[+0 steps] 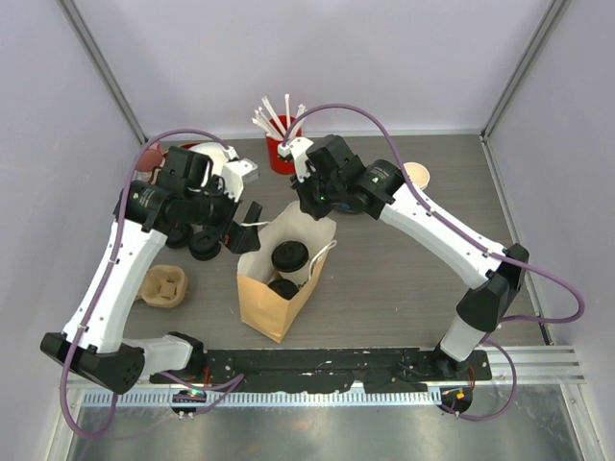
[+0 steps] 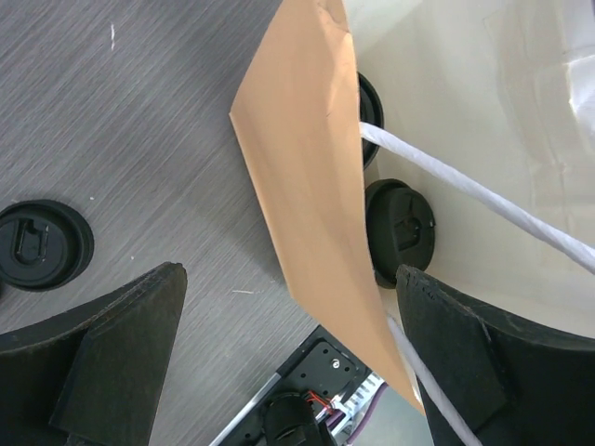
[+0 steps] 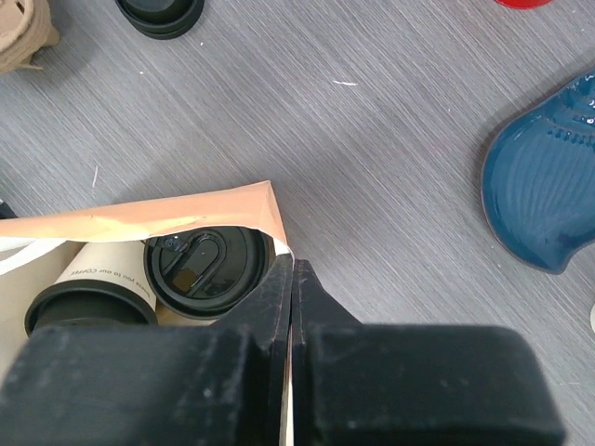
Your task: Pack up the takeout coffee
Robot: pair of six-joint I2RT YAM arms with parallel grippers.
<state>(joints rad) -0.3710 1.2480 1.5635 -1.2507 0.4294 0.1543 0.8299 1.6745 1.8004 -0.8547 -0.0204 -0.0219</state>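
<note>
Surface: grey table [image 1: 384, 279], paper bag [image 1: 269, 307] mid-frame, both lidded cups [image 1: 289, 256] inside.
Right gripper [image 3: 293, 279]: pinched on bag rim.
Left gripper [image 2: 288, 288]: apart, straddling bag wall.
Care: hold rim steady, avoid tipping.

Matt brown kraft paper on the bag [image 1: 269, 307], cream-lined inside, with a twisted white paper handle [image 2: 483, 200]. The cups [image 3: 102, 269] are smooth cream paper, the lids [image 3: 206, 269] black plastic with soft sheen. The counter [image 3: 372, 139]: matt grey woodgrain. The blue dish [image 3: 544, 186], glossy glaze catching light.
</note>
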